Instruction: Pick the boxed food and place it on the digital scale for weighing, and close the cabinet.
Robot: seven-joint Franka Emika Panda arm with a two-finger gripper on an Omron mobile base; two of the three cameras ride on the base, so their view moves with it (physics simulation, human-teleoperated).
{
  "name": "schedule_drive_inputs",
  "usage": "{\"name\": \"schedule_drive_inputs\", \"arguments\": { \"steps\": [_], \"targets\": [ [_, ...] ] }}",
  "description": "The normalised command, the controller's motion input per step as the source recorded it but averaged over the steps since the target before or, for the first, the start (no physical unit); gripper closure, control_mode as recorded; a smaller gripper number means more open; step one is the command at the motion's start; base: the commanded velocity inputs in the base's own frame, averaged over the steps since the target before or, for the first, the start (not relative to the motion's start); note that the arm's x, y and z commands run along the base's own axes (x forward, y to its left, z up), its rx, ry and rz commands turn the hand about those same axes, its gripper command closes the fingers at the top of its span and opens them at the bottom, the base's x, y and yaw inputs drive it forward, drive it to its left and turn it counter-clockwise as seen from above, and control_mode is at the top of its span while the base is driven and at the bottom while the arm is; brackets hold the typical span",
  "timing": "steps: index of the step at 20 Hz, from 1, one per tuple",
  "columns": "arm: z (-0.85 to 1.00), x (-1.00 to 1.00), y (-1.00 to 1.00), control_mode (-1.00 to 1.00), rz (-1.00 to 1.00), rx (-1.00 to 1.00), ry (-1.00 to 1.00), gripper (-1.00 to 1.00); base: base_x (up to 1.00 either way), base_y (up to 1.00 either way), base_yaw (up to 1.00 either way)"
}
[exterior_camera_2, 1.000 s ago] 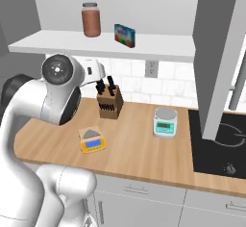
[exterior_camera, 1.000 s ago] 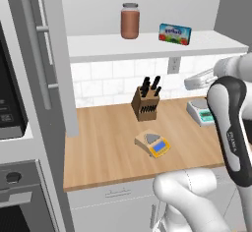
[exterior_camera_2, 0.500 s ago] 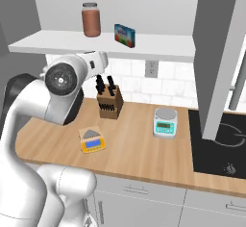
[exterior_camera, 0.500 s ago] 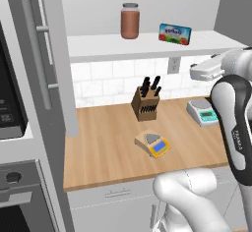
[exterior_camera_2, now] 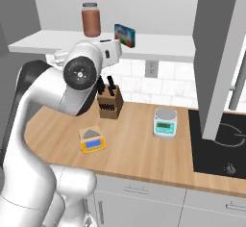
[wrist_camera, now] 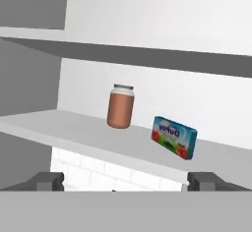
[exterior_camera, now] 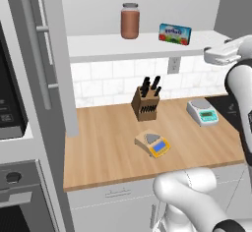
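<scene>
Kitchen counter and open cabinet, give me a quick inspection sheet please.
Surface: wooden counter, dry, uncluttered.
Job's things: boxed food on the cabinet shelf; digital scale on the counter, plate bare; cabinet door open.
Clutter: brown jar left of the box; knife block; white scale.
Claw: open, empty, facing the shelf.
Cables: nothing seen.
Surroundings: tiled wall, outlet, cooktop.
</scene>
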Motion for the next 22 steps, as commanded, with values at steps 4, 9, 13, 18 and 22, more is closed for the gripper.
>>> {"name": "schedule_drive_inputs", "arguments": {
  "steps": [4, 9, 13, 18, 22],
  "targets": [
    [0.27, 0.0, -0.41, -1.0, 0.11, 0.04, 0.0, -1.0, 0.0, 0.0, 0.0],
    [0.14, 0.23, -0.25, -1.0, 0.12, 0.0, 0.11, -1.0, 0.0, 0.0, 0.0],
    [0.0, 0.37, -0.1, -1.0, 0.1, 0.0, 0.13, -1.0, 0.0, 0.0, 0.0],
    [-0.04, 0.32, -0.17, -1.0, 0.12, 0.0, 0.02, -1.0, 0.0, 0.0, 0.0],
    [-0.19, 0.4, -0.09, -1.0, 0.11, 0.0, 0.0, -1.0, 0.0, 0.0, 0.0]
  ]
}}
